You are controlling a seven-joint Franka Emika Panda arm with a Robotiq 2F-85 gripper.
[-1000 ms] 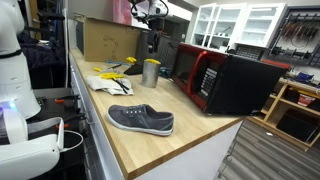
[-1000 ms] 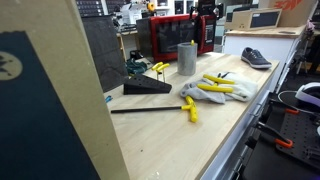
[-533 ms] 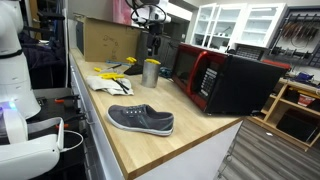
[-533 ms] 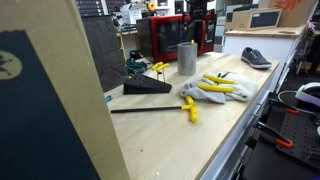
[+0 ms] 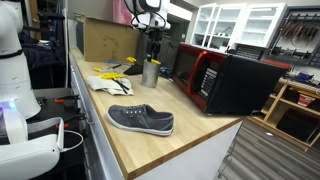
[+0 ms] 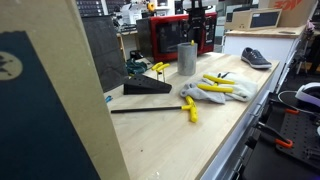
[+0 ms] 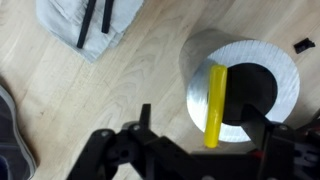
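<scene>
My pincer (image 7: 198, 118) hangs straight down over the metal cup (image 7: 282, 70), and its two fingers stand apart. In the wrist view a yellow stick (image 7: 214, 105) is between them. It lies across the mouth of the cup, with one end on the pale rim and the other near the dark inside. I cannot tell if a finger touches the stick, because the dark finger on one side blends with the dark hollow of the cup.

The cup stands upright on the wooden table (image 5: 190, 130). In both exterior views my pincer (image 5: 152, 48) (image 6: 197, 28) is just above the cup (image 5: 150, 72) (image 6: 187, 58), close to its rim.

Beside the cup lies a grey glove (image 7: 90, 25) with dark tool shafts on it, flat on the wood and apart from the cup. In an exterior view it shows grey and the tool handles yellow (image 5: 108, 82).

Farther along the table a grey shoe (image 5: 140, 120) rests on its sole, well apart from the cup. Only its edge (image 7: 8, 130) comes into the wrist view.

On the other side of the cup stands a red and black microwave (image 5: 225, 80), near but not touching. Behind all this, at the far end of the table, there is a cardboard box (image 5: 108, 40).
</scene>
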